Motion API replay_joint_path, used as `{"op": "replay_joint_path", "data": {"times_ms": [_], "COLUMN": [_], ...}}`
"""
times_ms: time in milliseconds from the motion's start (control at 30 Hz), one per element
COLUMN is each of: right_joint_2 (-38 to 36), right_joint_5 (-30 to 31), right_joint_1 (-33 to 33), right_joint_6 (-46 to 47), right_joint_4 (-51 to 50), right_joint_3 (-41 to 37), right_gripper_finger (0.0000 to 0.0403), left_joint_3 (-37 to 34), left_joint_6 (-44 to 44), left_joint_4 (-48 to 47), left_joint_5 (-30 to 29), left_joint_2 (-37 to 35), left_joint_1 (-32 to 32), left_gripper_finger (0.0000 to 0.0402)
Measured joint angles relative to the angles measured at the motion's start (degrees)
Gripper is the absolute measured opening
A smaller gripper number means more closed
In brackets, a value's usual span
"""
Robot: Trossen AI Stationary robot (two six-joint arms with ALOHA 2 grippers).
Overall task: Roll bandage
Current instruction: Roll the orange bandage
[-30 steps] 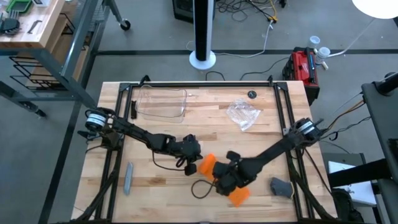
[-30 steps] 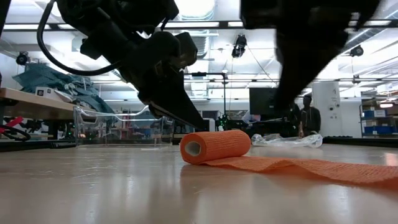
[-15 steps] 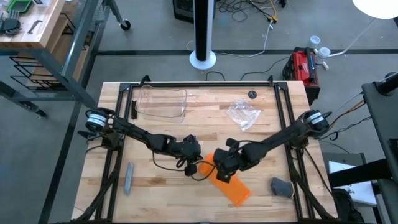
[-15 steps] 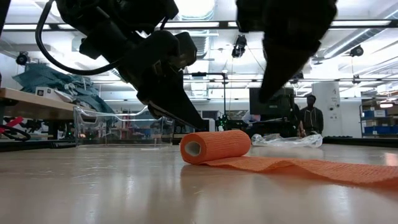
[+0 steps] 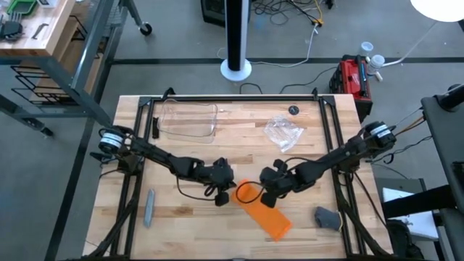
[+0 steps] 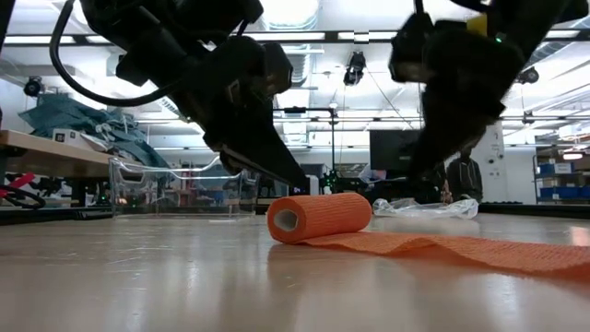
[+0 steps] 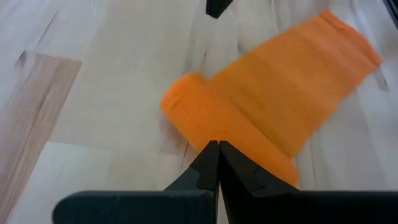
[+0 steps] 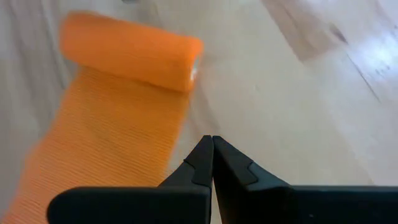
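Note:
The orange bandage lies on the wooden table near its middle. It is partly rolled: a stubby roll (image 5: 245,193) (image 6: 319,217) rests on its side, and a flat loose strip (image 5: 272,220) (image 6: 461,249) runs from it toward the near right. My left gripper (image 5: 223,190) (image 7: 217,147) is shut, its tips at the roll's left side. My right gripper (image 5: 270,194) (image 8: 211,142) is shut too. It hangs above the table just right of the roll, beside the strip's edge, and touches nothing. My left gripper comes slanting down from the table's left, its shut fingertips (image 6: 297,187) at the upper side of the roll (image 7: 198,124). Whether they touch the roll or stand just off it, I cannot tell. The roll lies on the table.
A clear plastic tub (image 5: 190,119) stands at the far left and crinkled clear wrap (image 5: 283,133) at the far right. A grey bar (image 5: 149,207) lies near left, a grey lump (image 5: 328,217) near right. A person (image 6: 466,175) stands in the room beyond.
My right gripper has left the strip's near end and moved toward the table's far edge and right, ending beside the roll. This has uncovered the strip. The bandage and my left gripper have stayed where they were.

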Motion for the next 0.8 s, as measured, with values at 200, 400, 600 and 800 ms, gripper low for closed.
{"op": "replay_joint_path", "data": {"times_ms": [200,400,600,800], "right_joint_2": [-2.01,-3.29,-3.26,-3.55], "right_joint_5": [1.24,-0.65,-5.45,-11.63], "right_joint_1": [0.02,-1.63,-6.85,-10.99], "right_joint_6": [-1.35,-4.52,-9.14,-13.81], "right_joint_4": [0.05,0.73,4.46,15.65], "right_joint_3": [-0.66,-1.38,-3.66,-7.87], "right_gripper_finger": [0.0,0.0,0.0,0.0], "left_joint_3": [0.2,0.09,0.09,0.09], "left_joint_6": [0.0,0.0,-0.13,0.74], "left_joint_4": [-0.04,-0.39,-0.33,-0.2], "left_joint_5": [-0.02,-0.41,-1.68,-1.74], "left_joint_2": [0.0,0.0,0.0,0.0], "left_joint_1": [-0.02,0.0,0.0,0.0], "left_gripper_finger": [0.0,0.0,0.0,0.0]}}
